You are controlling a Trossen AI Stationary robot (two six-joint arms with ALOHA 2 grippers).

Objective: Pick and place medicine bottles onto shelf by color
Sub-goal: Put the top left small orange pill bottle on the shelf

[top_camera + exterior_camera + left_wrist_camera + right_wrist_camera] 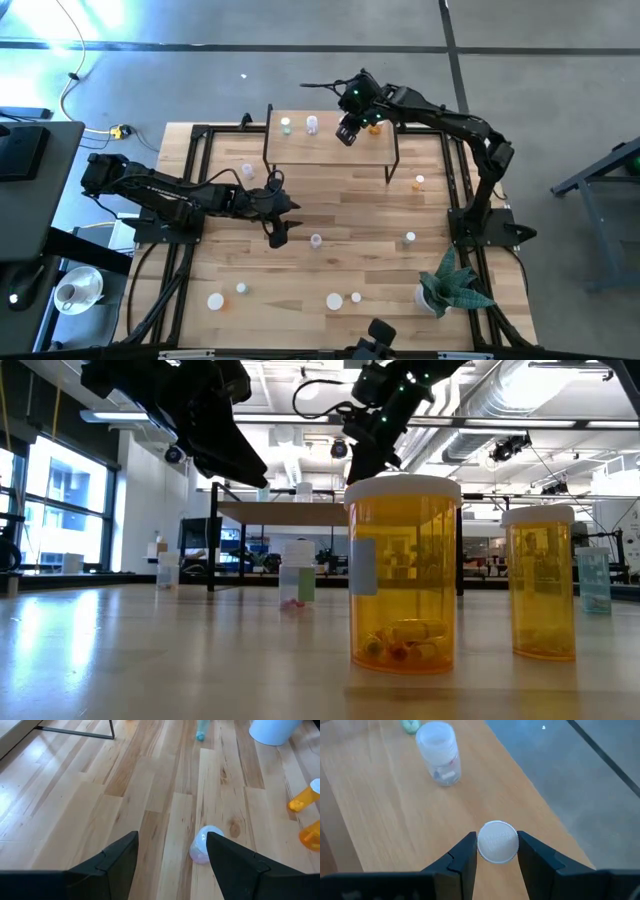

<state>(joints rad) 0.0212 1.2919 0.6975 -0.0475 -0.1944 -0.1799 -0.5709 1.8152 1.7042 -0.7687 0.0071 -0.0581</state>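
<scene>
Small wooden shelf (330, 148) holds a green bottle (286, 125) and whitish bottle (312, 124); other white-capped bottles stand scattered on the table (360, 220).

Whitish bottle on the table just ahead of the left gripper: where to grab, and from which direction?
Judging by the left wrist view, the whitish bottle stands upright and apart from the others, cap up. Probably best to come straight down with the left gripper, which is open, and close across the round body just under the cap. It sits beside one finger, so centre first.
</scene>
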